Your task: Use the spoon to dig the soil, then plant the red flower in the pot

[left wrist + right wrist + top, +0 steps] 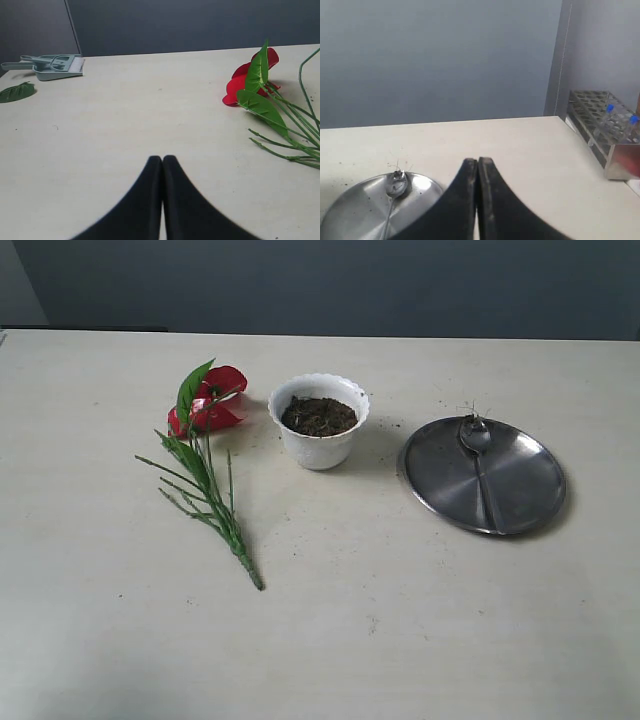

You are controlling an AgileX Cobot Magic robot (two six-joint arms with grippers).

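Cut off: red flower [213, 400] stems run past the left wrist view's edge; specks on the spoon [478, 455] head, perhaps fibres.
Room: pot [320, 452] of soil [318, 416] mid-table; flower just beside at nine o'clock; spoon on plate [530, 485] at three o'clock; bare tabletop [400, 640] at six.
Arms: left gripper [162, 160] and right gripper [478, 161] pressed together, pinching nothing.
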